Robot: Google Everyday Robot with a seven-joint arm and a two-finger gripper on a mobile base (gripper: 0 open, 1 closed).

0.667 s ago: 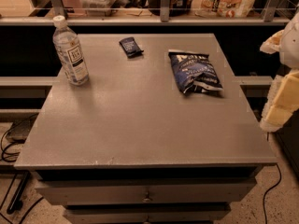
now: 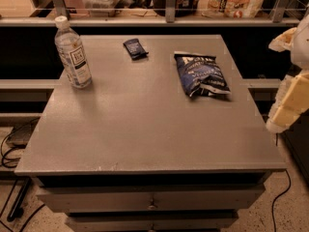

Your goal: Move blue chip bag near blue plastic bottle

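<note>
Counter (image 2: 145, 134) carries all items. End effector (image 2: 289, 100) hangs off its right edge, apart from the bag; open or closed, cannot tell. Blue chip bag (image 2: 202, 75) lies flat at right rear, ungrasped. Blue plastic bottle (image 2: 72, 52) stands upright at left rear, well apart from the bag. Judged: transfer not yet begun.

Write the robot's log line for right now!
gripper: right of table | blue chip bag: lying right | blue plastic bottle: upright left | apart

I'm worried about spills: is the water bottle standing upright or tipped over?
Upright: the blue plastic bottle stands on its base at the table's far left, white cap on top. The gripper hangs beyond the table's right edge.
</note>
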